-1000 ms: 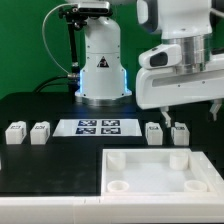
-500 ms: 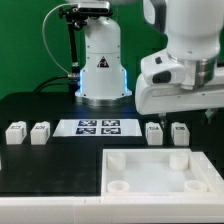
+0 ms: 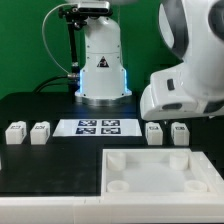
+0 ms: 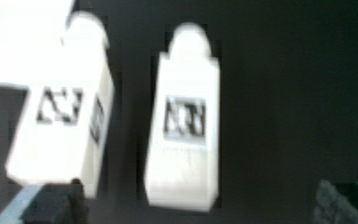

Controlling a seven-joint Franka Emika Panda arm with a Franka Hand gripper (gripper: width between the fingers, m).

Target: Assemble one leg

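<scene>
Four small white legs lie in a row on the black table: two on the exterior view's left (image 3: 16, 133) (image 3: 40, 132) and two on its right (image 3: 155, 131) (image 3: 180, 131). The arm's white hand (image 3: 185, 92) hangs just above the right pair, and its fingers are mostly hidden there. In the wrist view my gripper (image 4: 197, 205) is open, with dark fingertips (image 4: 43, 205) at the picture's corners. One tagged leg (image 4: 190, 120) lies between them, untouched. A second leg (image 4: 51, 100) lies beside it, outside the jaws.
The large white square panel (image 3: 150, 190) with corner sockets lies at the front right. The marker board (image 3: 98, 126) lies in the middle between the leg pairs. The robot base (image 3: 100, 70) stands behind it.
The arm's hand has turned. The finger seen between the two right legs now barely shows. The legs have not moved.
</scene>
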